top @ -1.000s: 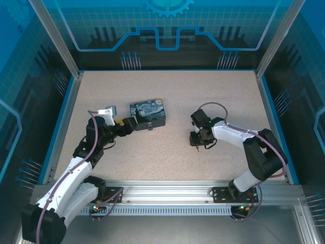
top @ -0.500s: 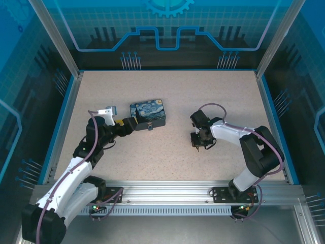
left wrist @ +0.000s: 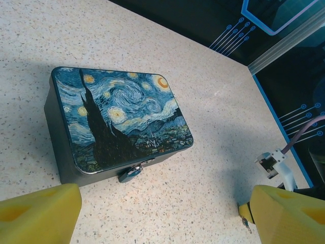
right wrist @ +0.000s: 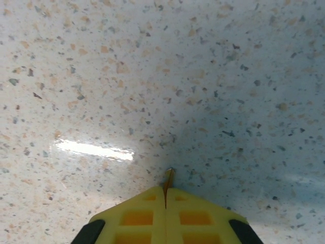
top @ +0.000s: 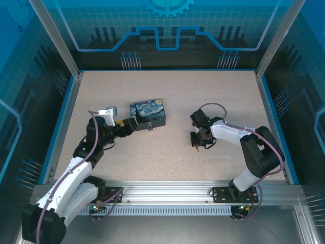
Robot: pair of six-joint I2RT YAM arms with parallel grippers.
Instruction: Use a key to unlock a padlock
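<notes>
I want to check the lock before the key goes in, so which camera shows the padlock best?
The left wrist view: the padlock is close and sharp there, hanging at the front edge of the tin, with its body clear against the table. The top view gives it as a tiny dark speck at the tin's near edge.

top: overhead, whole table (top: 167, 91); left wrist: oblique, near tin (left wrist: 122, 117), shared with top; right wrist: hugging table

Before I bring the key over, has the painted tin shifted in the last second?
No. The tin sits at the same spot relative to the table's blue far rim in the top view.
</notes>
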